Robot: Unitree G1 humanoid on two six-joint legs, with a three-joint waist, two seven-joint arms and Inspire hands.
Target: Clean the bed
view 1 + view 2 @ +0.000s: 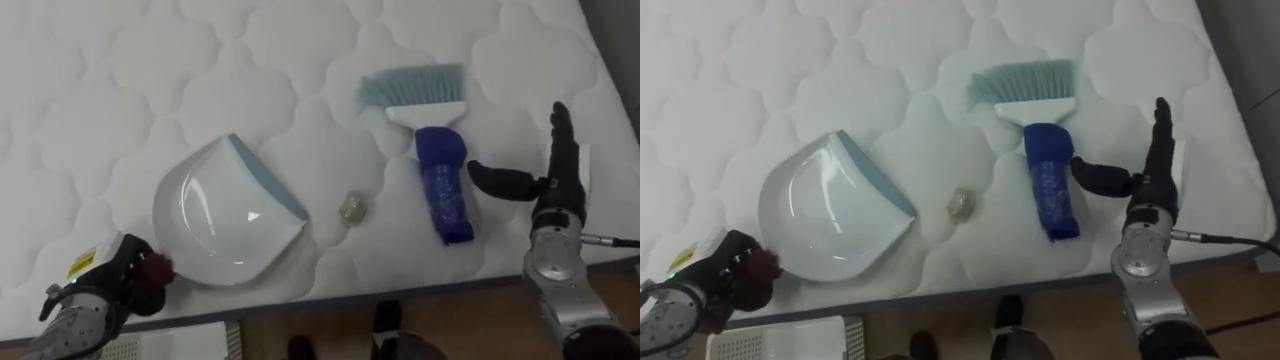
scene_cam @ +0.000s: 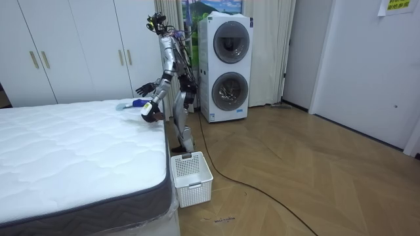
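Currently the left hand [image 1: 115,275] has its fingers curled round the rear handle of the dustpan [image 1: 225,215] on the bed [image 1: 100,80]. The right hand [image 1: 555,185], fingers straight and holding nothing, hovers just beside the brush [image 1: 435,150]. A crumpled scrap [image 1: 351,208] lies between dustpan and brush.

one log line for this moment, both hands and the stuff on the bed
left hand: at dustpan rear | right hand: open, beside brush handle | scrap: on mattress, between dustpan and brush

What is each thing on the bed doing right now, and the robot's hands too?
dustpan: lying on the mattress, empty.
brush: lying flat, not held.
crumpled scrap: loose between dustpan and brush, not swept up.
right hand: open, beside the brush handle.
left hand: at the dustpan's near edge, hold unclear.
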